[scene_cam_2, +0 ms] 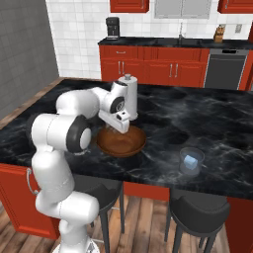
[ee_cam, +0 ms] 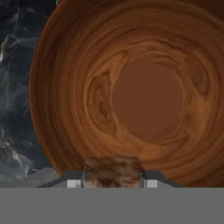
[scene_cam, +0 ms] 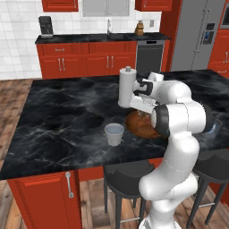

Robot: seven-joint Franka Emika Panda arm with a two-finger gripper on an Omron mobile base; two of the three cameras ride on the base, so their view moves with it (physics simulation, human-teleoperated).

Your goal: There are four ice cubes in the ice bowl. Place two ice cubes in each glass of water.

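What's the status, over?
Gripper above the bowl, jaws closed on a small translucent block, likely an ice cube. Bowl floor bare. One cube in right glass. Paper towel roll behind the hand.

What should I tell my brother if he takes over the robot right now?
The gripper is shut on what looks like an ice cube, over the ice bowl.
In the hand view, no other cubes lie in the bowl.
The right glass holds at least one cube.
The left glass has contents I can't make out.
Left to do: carry the held cube to whichever glass is short, then check each has two.
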